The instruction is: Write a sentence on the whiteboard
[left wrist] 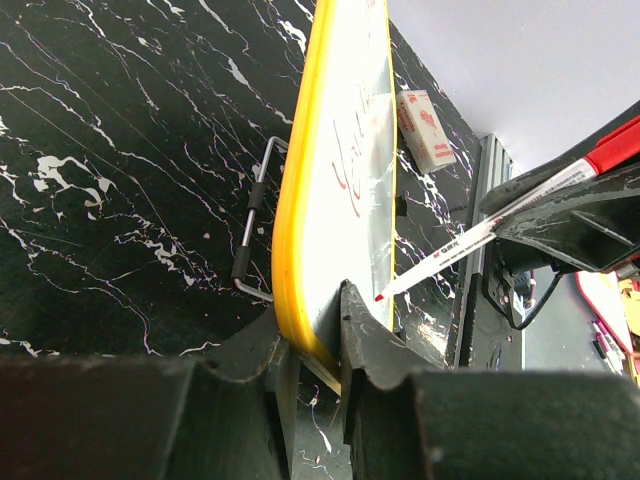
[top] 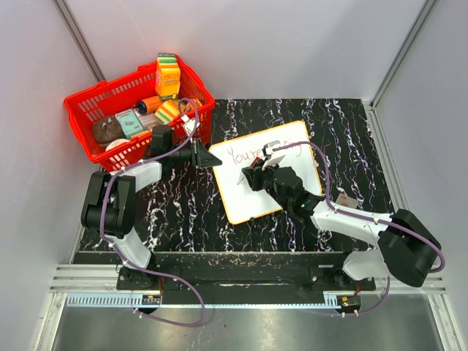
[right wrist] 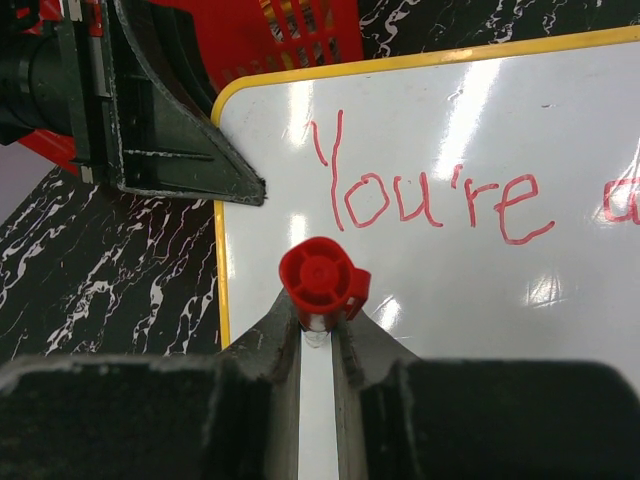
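Note:
The whiteboard (top: pixel 281 183) lies tilted on the black marbled table, white with a yellow rim (left wrist: pixel 288 210). My left gripper (top: pixel 210 158) is shut on its left edge, one finger on each face (left wrist: pixel 312 328). My right gripper (top: pixel 256 175) is shut on a red-capped marker (right wrist: pixel 320 278), over the board's left part. The marker's red tip (left wrist: pixel 380 298) sits at the board's surface; I cannot tell whether it touches. The sentence (right wrist: pixel 430 198) reads "You're" in red along the top, with another word after it that starts with "a" and runs nearly to the right edge (right wrist: pixel 620 205).
A red basket (top: pixel 88 106) with a juice carton (top: pixel 167 76) and other groceries stands at the back left, just behind my left gripper. A small white block with red print (left wrist: pixel 425 128) lies on the table right of the board. Grey walls close in both sides.

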`<state>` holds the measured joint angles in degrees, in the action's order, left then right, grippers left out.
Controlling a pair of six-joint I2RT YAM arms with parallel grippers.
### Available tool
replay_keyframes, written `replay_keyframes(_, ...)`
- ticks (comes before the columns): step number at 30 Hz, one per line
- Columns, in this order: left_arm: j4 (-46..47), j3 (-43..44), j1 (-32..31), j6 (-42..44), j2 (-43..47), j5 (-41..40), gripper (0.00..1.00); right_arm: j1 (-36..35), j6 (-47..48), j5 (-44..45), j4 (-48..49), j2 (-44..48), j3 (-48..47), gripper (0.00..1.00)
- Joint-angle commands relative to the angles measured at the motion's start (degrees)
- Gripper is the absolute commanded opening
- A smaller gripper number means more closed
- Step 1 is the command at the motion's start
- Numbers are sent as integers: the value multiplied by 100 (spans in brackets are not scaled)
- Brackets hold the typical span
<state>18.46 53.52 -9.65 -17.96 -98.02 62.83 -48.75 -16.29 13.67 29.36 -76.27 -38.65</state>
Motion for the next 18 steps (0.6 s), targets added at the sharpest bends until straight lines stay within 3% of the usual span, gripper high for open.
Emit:
replay_keyframes(1, -360, -184, -318, 1198, -262, -385, 0, -64, 30, 373, 342, -28, -187, 0)
replay_keyframes(18, -378, -192, -318, 1207, -253, -394, 0, -55, 250, 1146, 105, 191, -81, 0)
